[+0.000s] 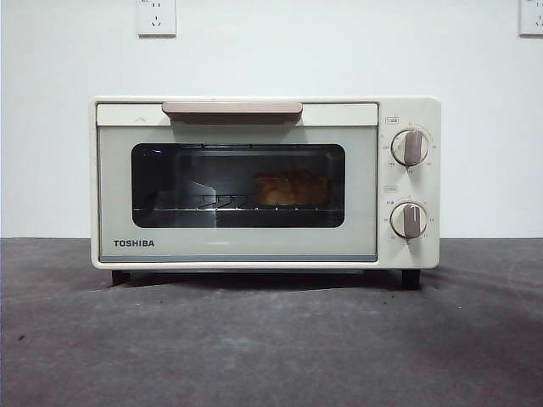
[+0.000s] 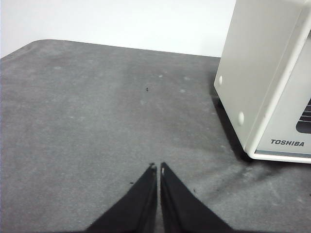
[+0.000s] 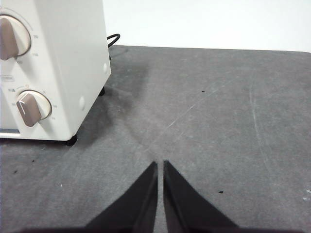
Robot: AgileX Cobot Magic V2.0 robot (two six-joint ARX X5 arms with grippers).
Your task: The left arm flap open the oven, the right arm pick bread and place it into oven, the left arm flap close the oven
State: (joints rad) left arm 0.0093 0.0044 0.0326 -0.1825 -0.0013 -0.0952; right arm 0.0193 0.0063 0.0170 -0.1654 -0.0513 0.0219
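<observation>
The cream-white TOSHIBA oven [image 1: 265, 182] stands on the dark table with its glass door shut and the beige handle [image 1: 232, 108] at the top. Through the window I see the golden-brown bread [image 1: 291, 189] lying on the rack inside, right of centre. No arm shows in the front view. My left gripper [image 2: 158, 168] hovers shut and empty over the table beside the oven's [image 2: 265, 82] left side. My right gripper [image 3: 160, 164] is shut and empty too, off the oven's [image 3: 63, 68] right side near the knobs [image 3: 31, 109].
Two beige knobs [image 1: 410, 147] sit on the oven's right panel. A black cable [image 3: 112, 40] runs behind the oven. Wall sockets [image 1: 156, 17] are on the white wall. The grey table [image 1: 271, 339] stretches in front of the oven.
</observation>
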